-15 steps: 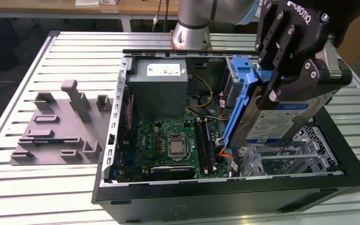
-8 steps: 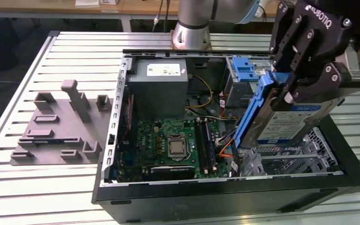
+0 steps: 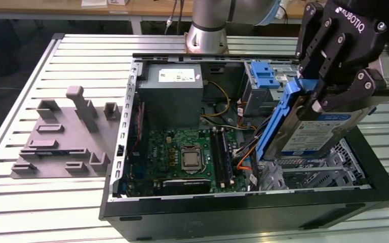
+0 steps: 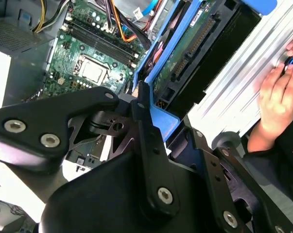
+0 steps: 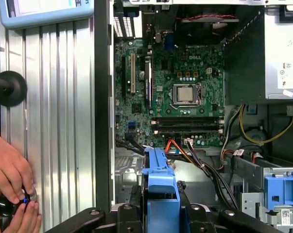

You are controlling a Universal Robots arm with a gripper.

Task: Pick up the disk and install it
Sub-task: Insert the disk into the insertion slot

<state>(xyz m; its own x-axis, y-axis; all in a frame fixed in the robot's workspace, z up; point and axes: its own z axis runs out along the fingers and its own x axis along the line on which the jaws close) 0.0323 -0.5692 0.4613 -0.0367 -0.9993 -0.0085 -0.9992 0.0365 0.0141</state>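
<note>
The disk (image 3: 314, 135), silver with a blue-and-white label and a blue carrier frame, hangs on edge and tilted above the side of the open computer case (image 3: 248, 205) at the exterior view's right. My gripper (image 3: 333, 98) is shut on its upper part, one black finger on each flat face. In the first wrist view the disk's blue frame edge (image 5: 160, 177) sticks out between the fingers (image 5: 136, 196) over cables and the drive bay area. The second wrist view shows the disk's green circuit side (image 4: 185, 53) and my gripper (image 4: 168, 116) clamped on it.
Inside the case lie the motherboard (image 3: 188, 154), a grey power supply box (image 3: 174, 93) and a blue drive cage latch (image 3: 265, 76). A grey plastic fixture (image 3: 66, 136) stands on the slatted table at the exterior view's left. A person's hand (image 5: 10, 170) rests beside the case.
</note>
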